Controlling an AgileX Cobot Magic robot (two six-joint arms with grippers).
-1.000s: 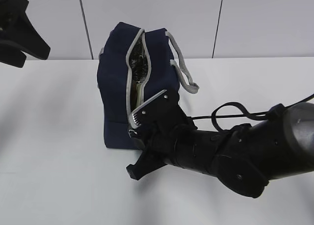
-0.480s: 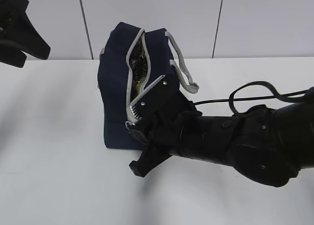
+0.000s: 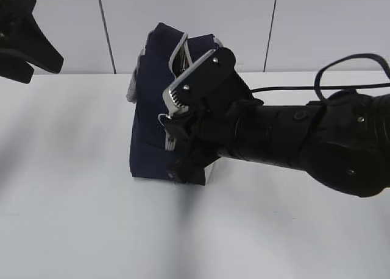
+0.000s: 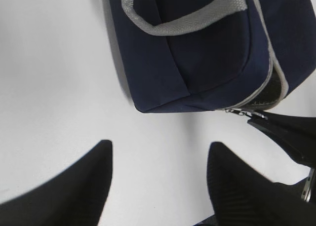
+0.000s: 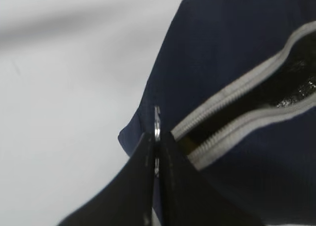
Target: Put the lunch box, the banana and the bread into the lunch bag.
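At the middle of the white desk [image 3: 73, 218] stood the lunch bag [image 3: 151, 133], navy with grey zipper tape, its top seam partly parted so that silver lining showed in the right wrist view. The right gripper [image 5: 157, 152] had its jaws pressed fully together on the ring pull [image 5: 157, 123] at the near end of the zipper, roughly at 7 o'clock from the open stretch of track. The left gripper [image 4: 158, 181] hung clear at 10 o'clock of the bag in the exterior view, its jaws standing a good way apart and holding nothing, with a grey strap handle [image 4: 187, 19] in sight beyond them. No lunch box, banana or bread showed loose on the desk; whether they lay inside the bag could not be told. The step in hand looked to be working the zipper. The next move would call for a steady pull along the track, perhaps with the left gripper bracing the fabric so the bag did not slide or tip.
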